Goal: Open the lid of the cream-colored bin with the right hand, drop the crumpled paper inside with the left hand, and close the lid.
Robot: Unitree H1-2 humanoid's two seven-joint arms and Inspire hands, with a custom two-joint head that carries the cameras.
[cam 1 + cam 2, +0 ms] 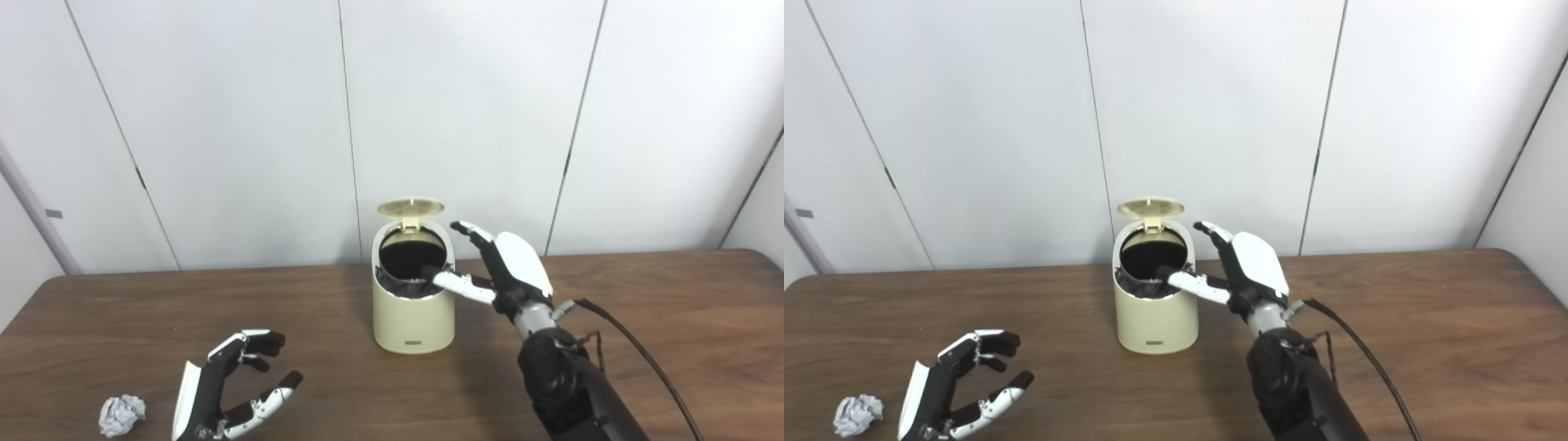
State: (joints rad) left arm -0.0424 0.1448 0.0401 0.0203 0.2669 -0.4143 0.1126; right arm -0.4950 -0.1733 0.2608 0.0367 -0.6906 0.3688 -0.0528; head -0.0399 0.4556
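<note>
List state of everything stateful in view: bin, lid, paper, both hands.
cream-colored bin: upright on the table, mouth open, dark liner inside.
lid: flipped up at the back, open.
crumpled paper: on the table, left of the left robot hand, not held.
left robot hand: open, empty.
right robot hand: at the bin's right side, thumb over the rim, holding nothing.

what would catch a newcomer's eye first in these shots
The cream-colored cylindrical bin stands mid-table with its round lid flipped up, the right hand beside it with one finger at the dark opening. Near the front left edge lies a crumpled white paper ball, the open left hand beside it.
</note>
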